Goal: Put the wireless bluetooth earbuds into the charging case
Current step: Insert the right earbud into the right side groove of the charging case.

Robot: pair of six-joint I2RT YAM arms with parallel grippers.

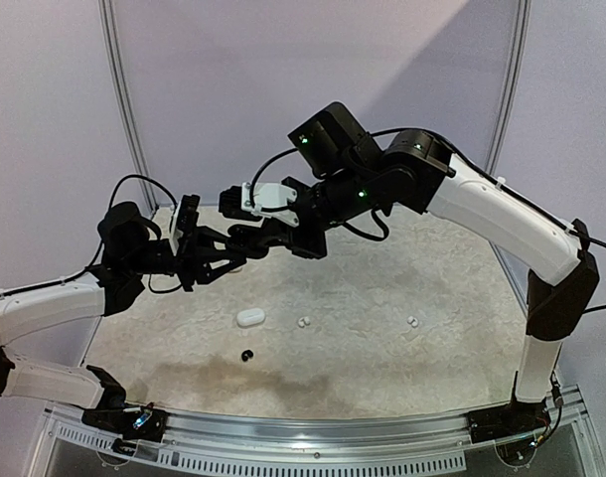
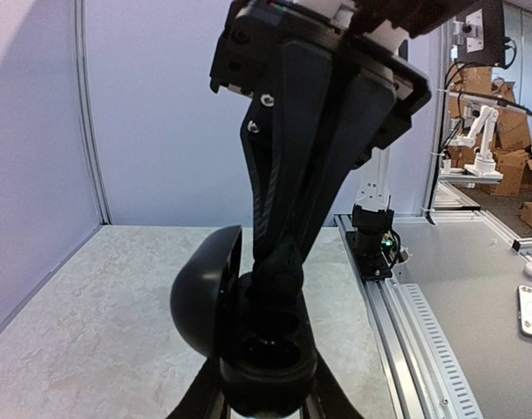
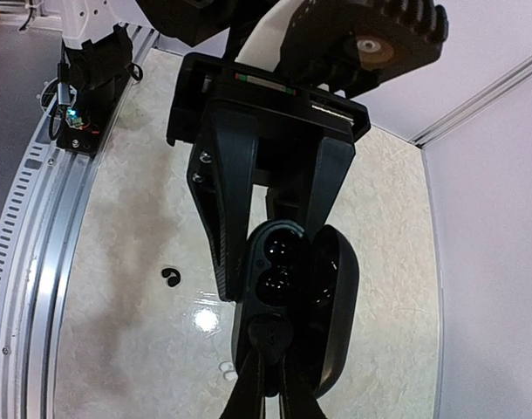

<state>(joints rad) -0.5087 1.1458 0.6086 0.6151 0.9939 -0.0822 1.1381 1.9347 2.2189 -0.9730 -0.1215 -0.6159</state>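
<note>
We see the left gripper [image 1: 222,260] clamped narrow on the open black case [image 2: 207,301], held in the air above the table [image 1: 382,368]. Only the wrist views show the case's two round sockets; in the top view the arms hide them. The right gripper [image 3: 268,358] is pinched tight with its tips at the case's mouth. It is dark on dark there, so we cannot tell if a bud sits between them. The top view gives the table count: one black earbud [image 1: 247,355], one white case [image 1: 249,317], one white earbud [image 1: 304,322], and a second white earbud [image 1: 413,321] well to the right. The right wrist view shows the black earbud plus a white speck too small to name.
</note>
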